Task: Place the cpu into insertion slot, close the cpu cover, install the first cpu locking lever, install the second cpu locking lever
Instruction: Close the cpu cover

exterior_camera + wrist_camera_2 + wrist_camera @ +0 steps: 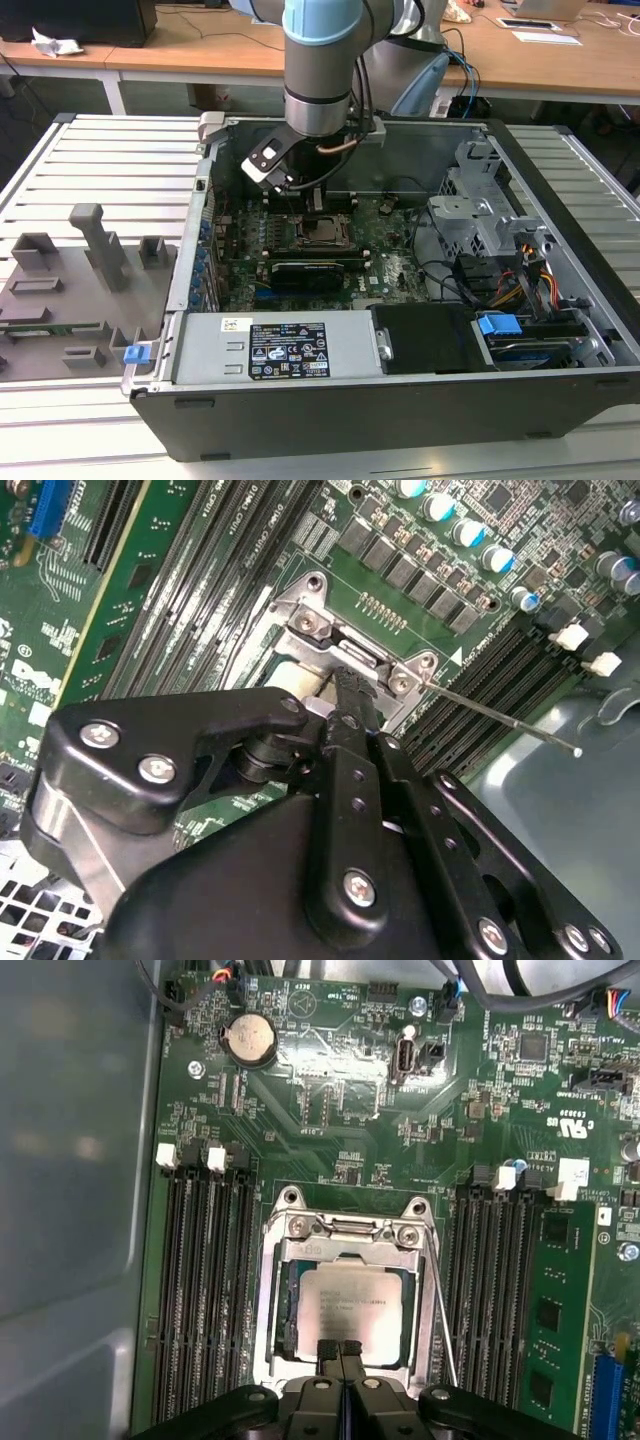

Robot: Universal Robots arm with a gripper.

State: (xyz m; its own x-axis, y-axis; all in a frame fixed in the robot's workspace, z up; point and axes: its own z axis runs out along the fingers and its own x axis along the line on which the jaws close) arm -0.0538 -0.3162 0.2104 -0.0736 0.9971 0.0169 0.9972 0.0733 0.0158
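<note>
The cpu (345, 1305), a pale square chip, lies flat in the insertion slot (322, 232) on the green motherboard. The silvery cpu cover (275, 1300) lies down around it, and the chip shows through its window. In the first wrist view my gripper (340, 1348) is shut, its two black fingers pressed together with nothing between them, tips at the cover's edge. The second wrist view shows the gripper (345, 685) from behind, by the cover's hinge end. One thin wire locking lever (500, 716) stands out at an angle from the socket's side and is also visible as the lever (440, 1310).
Black memory slots (205, 1280) flank the socket on both sides. A coin battery (250, 1038) sits further along the board. The grey case wall (70, 1160) is close by. A drive cage (480, 200) and the power supply (270, 350) fill the case. A grey parts fixture (90, 270) lies at the exterior view's left.
</note>
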